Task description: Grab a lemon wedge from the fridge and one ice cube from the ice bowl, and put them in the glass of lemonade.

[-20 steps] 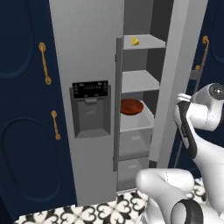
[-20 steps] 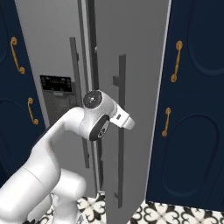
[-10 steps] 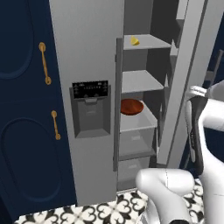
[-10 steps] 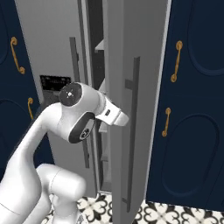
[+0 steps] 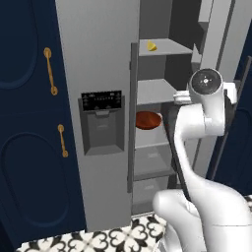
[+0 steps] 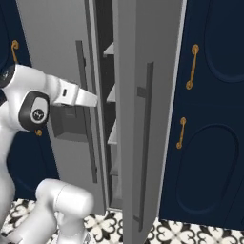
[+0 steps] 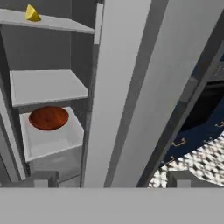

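Note:
The fridge (image 5: 98, 59) stands with its right door (image 6: 143, 57) swung open. On an upper shelf lies the yellow lemon wedge (image 5: 151, 46) (image 7: 31, 13). Two shelves lower sits the reddish-brown ice bowl (image 5: 148, 119) (image 7: 48, 117); the ice cube cannot be made out in it. My gripper (image 7: 111, 178) is open, its fingertips (image 7: 41, 177) far apart and holding nothing. It faces the open door's edge (image 7: 127, 87), with the shelves to the left. The hand (image 6: 81, 97) is still outside the fridge. The glass of lemonade is out of view.
Navy cabinets with gold handles (image 5: 49, 71) (image 6: 190, 66) flank the fridge. The closed left door carries a black dispenser panel (image 5: 102, 123). My wrist and forearm stand in front of the shelves' right side. Patterned floor tiles (image 5: 113, 238) lie below.
The arm has swung left, from the open door's handle toward the fridge opening. Its wrist and forearm now stand in front of the shelves in the left base view.

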You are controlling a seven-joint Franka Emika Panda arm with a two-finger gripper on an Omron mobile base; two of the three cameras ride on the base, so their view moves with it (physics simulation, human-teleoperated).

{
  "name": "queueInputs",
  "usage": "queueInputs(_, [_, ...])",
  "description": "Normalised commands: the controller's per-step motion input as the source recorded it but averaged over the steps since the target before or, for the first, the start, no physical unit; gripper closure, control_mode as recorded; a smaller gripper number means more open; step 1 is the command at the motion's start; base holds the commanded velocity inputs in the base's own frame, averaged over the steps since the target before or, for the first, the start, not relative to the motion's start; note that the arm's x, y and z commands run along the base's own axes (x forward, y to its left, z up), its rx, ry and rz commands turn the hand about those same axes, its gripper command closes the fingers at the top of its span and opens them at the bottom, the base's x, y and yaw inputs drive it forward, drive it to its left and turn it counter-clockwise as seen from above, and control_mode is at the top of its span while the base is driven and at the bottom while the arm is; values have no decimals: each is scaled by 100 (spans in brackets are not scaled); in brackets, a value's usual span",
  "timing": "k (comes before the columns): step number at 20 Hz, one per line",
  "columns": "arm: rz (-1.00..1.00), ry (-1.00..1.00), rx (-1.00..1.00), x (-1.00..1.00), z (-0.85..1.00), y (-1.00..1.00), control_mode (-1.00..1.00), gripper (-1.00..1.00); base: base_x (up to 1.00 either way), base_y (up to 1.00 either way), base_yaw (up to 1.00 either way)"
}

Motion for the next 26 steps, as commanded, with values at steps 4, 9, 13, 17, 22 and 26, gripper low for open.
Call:
queueInputs(4, [-2,54,-53,96,0,33,-100,-100,0,0,0])
queueInputs(9, [4,32,-44,53,5,-1,-100,-100,0,0,0])
queueInputs(13, [9,26,-35,71,0,0,-100,-100,0,0,0])
queueInputs(17, [1,0,-6,38,-27,-13,-100,-100,0,0,0])
queueInputs(22, [0,0,0,30,-30,-53,-100,-100,0,0,0])
queueInputs(26, [-1,2,0,7,-1,-85,-100,-100,0,0,0])
